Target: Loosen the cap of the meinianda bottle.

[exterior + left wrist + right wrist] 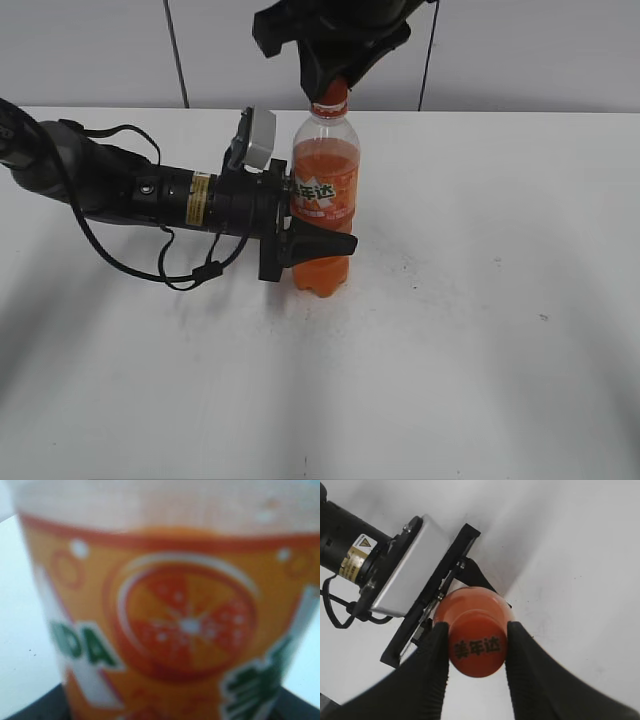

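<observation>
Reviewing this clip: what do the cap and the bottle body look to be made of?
The cap looks like smooth, slightly glossy orange plastic, with printed characters on top. The meinianda bottle seems to be thin clear plastic: the orange drink shows through its wall above a printed label. The right pincer closes on the cap with ribbed black pads, probably rubber.

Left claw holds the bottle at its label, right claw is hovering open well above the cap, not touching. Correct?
Not quite. The right claw isn't hovering above: the right wrist view shows its fingers pressed against both sides of the cap. The rest holds: in the exterior view the left claw clamps the bottle at its label.
</observation>
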